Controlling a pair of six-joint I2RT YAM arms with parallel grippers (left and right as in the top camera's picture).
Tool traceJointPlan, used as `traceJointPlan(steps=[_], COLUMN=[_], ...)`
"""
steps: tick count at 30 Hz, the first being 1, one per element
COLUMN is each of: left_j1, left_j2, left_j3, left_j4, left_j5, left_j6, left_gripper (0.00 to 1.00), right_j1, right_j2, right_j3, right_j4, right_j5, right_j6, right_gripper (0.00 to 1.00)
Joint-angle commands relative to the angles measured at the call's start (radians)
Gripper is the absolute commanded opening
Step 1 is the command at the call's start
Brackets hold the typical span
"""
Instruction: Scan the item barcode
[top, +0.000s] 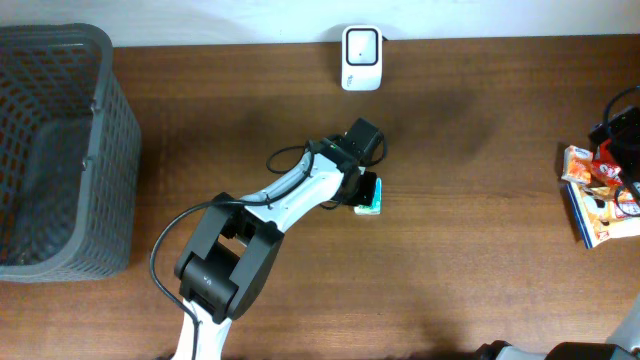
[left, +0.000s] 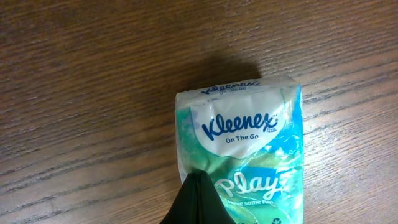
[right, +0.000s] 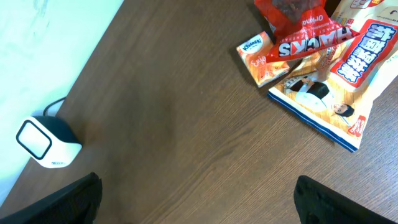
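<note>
Light even, moderately bright, from above. Tissue pack (left: 239, 155) throws a short dark shadow on the table (left: 74, 93). Wood grain sharp; soft shadow patches near far edge.

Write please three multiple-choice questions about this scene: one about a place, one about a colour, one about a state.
1. Where does the grey basket stand in the overhead view?
A) at the left side
B) at the right side
C) in the centre

2. Which colours does the tissue pack have?
A) red and black
B) teal-green and white
C) plain yellow

3. How is the left gripper?
A) open above the basket
B) shut over the tissue pack
C) open, holding nothing

Answers:
1 A, its mesh wall fills the table's left edge.
2 B, the left wrist view shows a teal-green wrapper with a white label.
3 B, its shut fingertips are over the pack's left part in the left wrist view.
</note>
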Motion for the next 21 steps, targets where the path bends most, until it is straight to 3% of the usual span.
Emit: traceJointPlan(steps=[1,21], left_j1=[-0.002,-0.002], left_j2=[0.048,0.048], left_j3=[-0.053,-0.087], left_j4=[-0.013,0.013], left_j5=[-0.018,-0.017], left_j6=[-0.024,-0.040], left_gripper=[0.00,0.00], right_j1=[-0.002,-0.002], right_j2=[0.001,0.001], right_j3=[0.002,0.002], right_j4=[0.000,0.001], right_j5=[-0.002,-0.002], right_j6=[0.005,0.005], right_gripper=[0.98,0.98])
